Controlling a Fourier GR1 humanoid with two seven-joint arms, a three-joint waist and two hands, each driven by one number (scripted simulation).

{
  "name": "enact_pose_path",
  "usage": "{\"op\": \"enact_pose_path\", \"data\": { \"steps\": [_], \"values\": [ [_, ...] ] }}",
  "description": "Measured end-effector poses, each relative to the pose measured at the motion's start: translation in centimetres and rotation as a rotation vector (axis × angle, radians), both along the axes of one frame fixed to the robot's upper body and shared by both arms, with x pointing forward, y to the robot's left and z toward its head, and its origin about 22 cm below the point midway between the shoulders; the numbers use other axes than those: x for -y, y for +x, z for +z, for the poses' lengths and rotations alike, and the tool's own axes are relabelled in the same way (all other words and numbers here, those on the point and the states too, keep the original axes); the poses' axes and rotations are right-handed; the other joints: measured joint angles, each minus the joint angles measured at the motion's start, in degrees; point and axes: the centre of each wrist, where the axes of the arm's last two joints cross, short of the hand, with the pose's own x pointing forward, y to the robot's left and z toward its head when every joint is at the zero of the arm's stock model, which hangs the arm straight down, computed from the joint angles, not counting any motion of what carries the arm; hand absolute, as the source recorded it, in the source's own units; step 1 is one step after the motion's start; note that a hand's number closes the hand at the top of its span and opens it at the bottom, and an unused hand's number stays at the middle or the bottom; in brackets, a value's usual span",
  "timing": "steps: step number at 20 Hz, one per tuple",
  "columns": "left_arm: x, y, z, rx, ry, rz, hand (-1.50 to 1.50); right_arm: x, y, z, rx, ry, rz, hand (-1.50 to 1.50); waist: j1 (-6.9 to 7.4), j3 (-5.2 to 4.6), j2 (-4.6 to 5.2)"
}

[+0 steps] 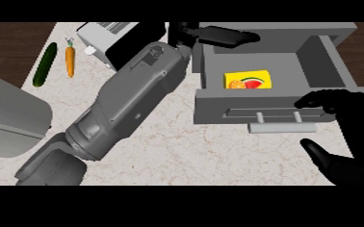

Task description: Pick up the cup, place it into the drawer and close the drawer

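Note:
The grey drawer (323, 60) stands pulled out at the upper right, its front panel (213, 113) and pale bar handle (280, 127) facing me. A yellow cup with a watermelon picture (248, 81) lies on the drawer floor, and no hand touches it. My left hand (217, 35) reaches across the counter to the drawer's back left corner, with its thumb stretched out to the right, holding nothing. My right hand (328, 101) is at the right end of the drawer front, fingers bent over the panel's top edge and thumb (323, 156) spread well below the handle.
A toaster (107, 37) stands at the back, left of the drawer and partly behind my left forearm. A carrot (70, 61) and a cucumber (45, 65) lie at the far left. A large grey rounded object (21, 120) fills the left edge.

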Motion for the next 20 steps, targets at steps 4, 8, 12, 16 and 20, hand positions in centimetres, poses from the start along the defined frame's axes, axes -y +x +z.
{"op": "enact_pose_path", "data": {
  "steps": [4,8,12,16,20],
  "values": [
    [-3.0,0.1,-0.1,-0.014,-0.046,0.031,-1.5,0.6,-0.4,0.4,0.009,-0.135,0.004,1.5,1.43,-0.03,-0.38],
    [-6.8,-0.7,-1.2,-0.041,-0.078,0.07,-1.5,0.5,-0.9,0.7,0.009,-0.235,-0.003,1.5,2.31,-0.04,-0.6],
    [-10.5,-2.1,-2.6,-0.056,-0.102,0.106,-1.5,0.7,-0.9,-0.3,-0.009,-0.33,-0.006,1.5,2.4,-0.02,-0.5],
    [-14.6,-4.4,-3.9,-0.072,-0.113,0.124,-1.5,0.2,-0.7,-0.9,-0.036,-0.38,-0.032,1.5,2.36,-0.02,-0.4],
    [-18.0,-6.9,-5.4,-0.086,-0.13,0.134,-1.5,-0.4,0.2,-1.8,-0.039,-0.461,-0.051,1.5,2.27,-0.02,-0.23]
  ]
}}
